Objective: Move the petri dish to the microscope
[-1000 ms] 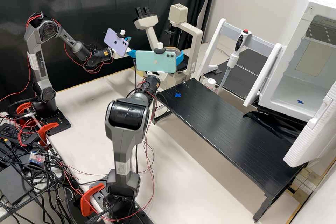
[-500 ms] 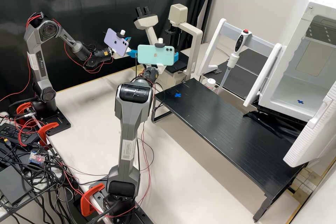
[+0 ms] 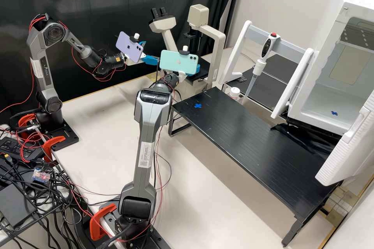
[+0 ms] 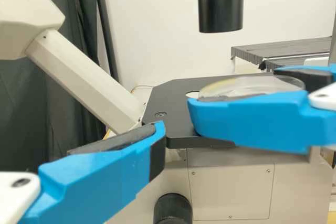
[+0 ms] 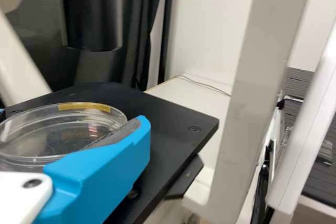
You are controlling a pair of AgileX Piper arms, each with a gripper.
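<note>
Right gripper (image 4: 234,86) clamped on the petri dish (image 5: 58,129), held over the microscope (image 3: 219,48)'s stage (image 5: 176,116); contact unclear. Left gripper (image 3: 151,51) spread, beside the microscope. I'd centre the dish under its black tube (image 4: 220,3), level, lower gently, then release.

the left gripper (image 3: 151,52), its blue fingers spread, points toward the binocular microscope (image 3: 218,41) beneath a lilac smartphone (image 3: 130,48), while a mint-green smartphone (image 3: 178,62) partly covers the right gripper (image 3: 198,69) near the microscope's black stage. a long black bench-top shelf (image 3: 249,136) stands on the pale tabletop (image 3: 194,194), one blue tape cross (image 3: 198,106) at its microscope end. behind it, an electronic pipette (image 3: 266,48) with a red button hangs tip-down from a white-and-grey stand (image 3: 244,42), beside a white chamber (image 3: 311,101) with its door (image 3: 346,148) open.
</note>
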